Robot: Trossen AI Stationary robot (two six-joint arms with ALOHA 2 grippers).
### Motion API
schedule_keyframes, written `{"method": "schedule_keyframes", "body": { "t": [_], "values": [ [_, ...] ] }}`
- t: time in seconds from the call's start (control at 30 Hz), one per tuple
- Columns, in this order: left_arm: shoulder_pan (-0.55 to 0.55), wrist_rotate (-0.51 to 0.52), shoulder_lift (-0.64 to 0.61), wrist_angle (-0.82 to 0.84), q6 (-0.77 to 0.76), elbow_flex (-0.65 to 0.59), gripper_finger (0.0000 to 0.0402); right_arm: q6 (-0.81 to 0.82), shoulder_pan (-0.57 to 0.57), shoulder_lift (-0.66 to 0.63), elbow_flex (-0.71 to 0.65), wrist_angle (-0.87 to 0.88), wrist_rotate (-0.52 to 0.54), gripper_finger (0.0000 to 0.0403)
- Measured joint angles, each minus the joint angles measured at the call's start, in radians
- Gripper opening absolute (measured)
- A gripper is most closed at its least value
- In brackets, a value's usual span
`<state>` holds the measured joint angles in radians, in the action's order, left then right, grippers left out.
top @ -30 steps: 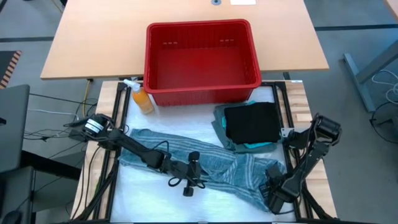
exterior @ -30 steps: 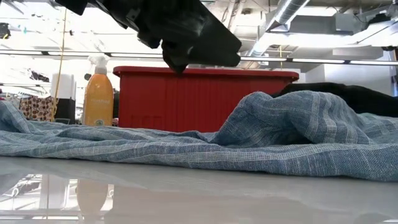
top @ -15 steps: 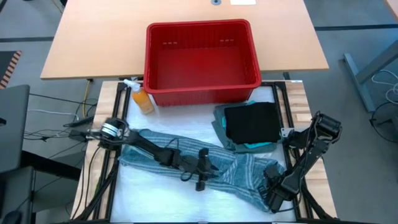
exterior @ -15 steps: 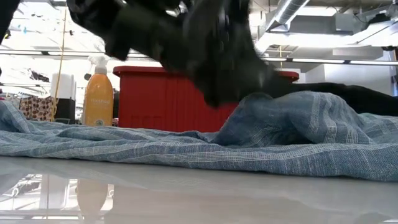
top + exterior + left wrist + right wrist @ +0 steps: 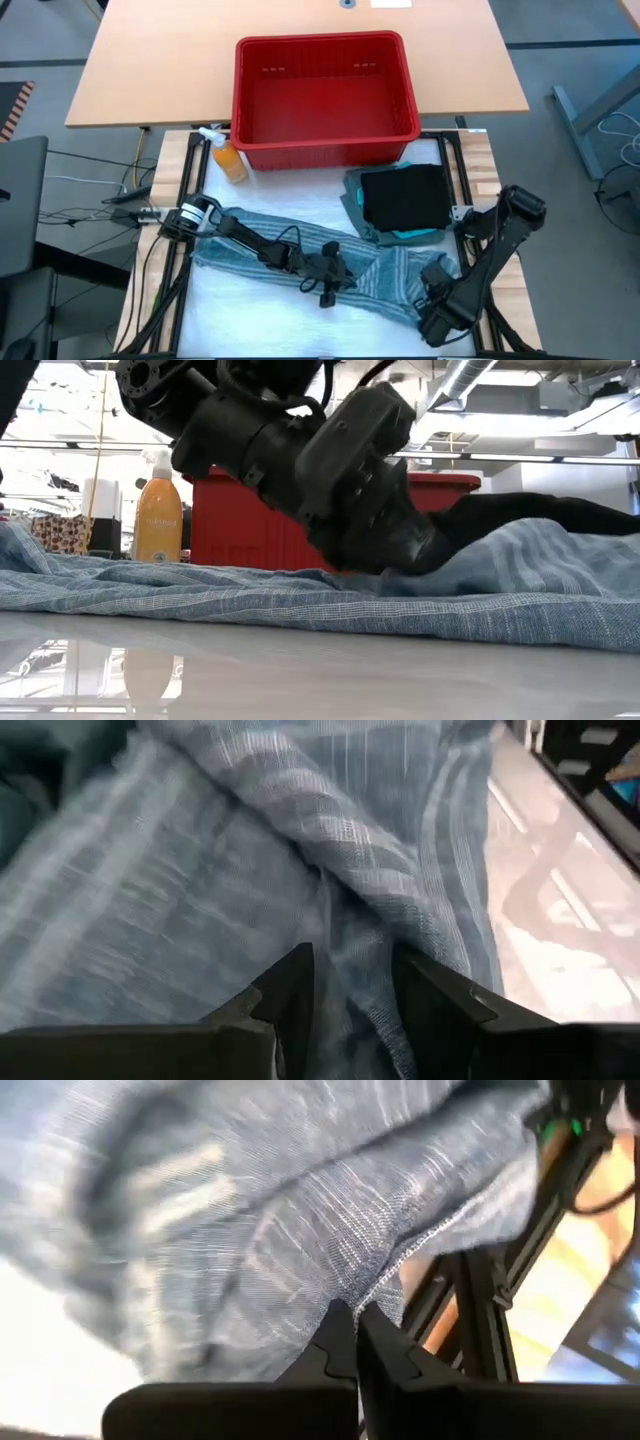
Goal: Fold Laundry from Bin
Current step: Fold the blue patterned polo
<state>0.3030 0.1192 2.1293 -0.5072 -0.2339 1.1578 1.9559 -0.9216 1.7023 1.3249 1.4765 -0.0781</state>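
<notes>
The mottled blue-grey garment (image 5: 300, 260) is lying spread across the white table (image 5: 250, 325), running from about nine o'clock to four o'clock in the high view. The left gripper (image 5: 330, 280) is pressing down onto the middle of this cloth, near six o'clock of the table's centre; in the left wrist view its fingers (image 5: 290, 995) are standing a little apart with a ridge of the striped fabric (image 5: 340, 910) rising between them. In the low view the left gripper (image 5: 385, 545) is sitting right on the cloth (image 5: 300, 605). The right gripper (image 5: 437, 300) is lifting the garment's end at about four o'clock, and in the right wrist view its fingertips (image 5: 350, 1330) are pinched together on the hemmed edge of the blue-grey cloth (image 5: 300, 1230).

At two o'clock from the left gripper, a black garment (image 5: 405, 198) is lying folded on top of a grey-green garment (image 5: 355, 205), with a strip of turquoise garment (image 5: 420, 235) peeking out at the stack's near edge. The red bin (image 5: 325, 95) is standing at twelve o'clock, straddling the white table and the wooden table (image 5: 140, 70) behind it. An orange spray bottle (image 5: 226, 157) is standing just beside the bin's near left corner; in the low view the bottle's (image 5: 158, 520) label is too small to read.
</notes>
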Motion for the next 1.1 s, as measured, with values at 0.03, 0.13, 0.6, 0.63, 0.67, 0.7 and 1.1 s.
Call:
{"method": "schedule_keyframes", "body": {
  "t": [0.03,0.13,0.6,0.63,0.67,0.7,1.1],
  "values": [
    [0.000,0.000,0.000,0.012,-0.001,0.000,0.0127,-0.025,0.015,0.000,0.042,0.026,0.016,0.0017],
    [0.005,-0.001,0.000,0.015,-0.015,-0.002,0.0127,-0.116,0.064,-0.001,0.161,0.077,0.065,0.0019],
    [0.074,0.095,-0.245,0.129,0.068,-0.073,0.0110,-0.554,0.315,0.002,0.424,0.012,0.285,0.0019],
    [0.088,0.131,-0.296,0.148,0.084,-0.101,0.0106,-0.584,0.329,0.002,0.424,-0.004,0.285,0.0019],
    [0.102,0.179,-0.347,0.160,0.096,-0.139,0.0101,-0.612,0.343,0.002,0.424,-0.020,0.285,0.0019],
    [0.118,0.242,-0.399,0.175,0.101,-0.191,0.0097,-0.638,0.356,0.002,0.424,-0.037,0.284,0.0019],
    [0.189,0.469,-0.595,-0.259,-0.150,-0.724,0.0046,-0.910,0.505,0.002,0.489,-0.154,0.285,0.0019]
  ]
}}
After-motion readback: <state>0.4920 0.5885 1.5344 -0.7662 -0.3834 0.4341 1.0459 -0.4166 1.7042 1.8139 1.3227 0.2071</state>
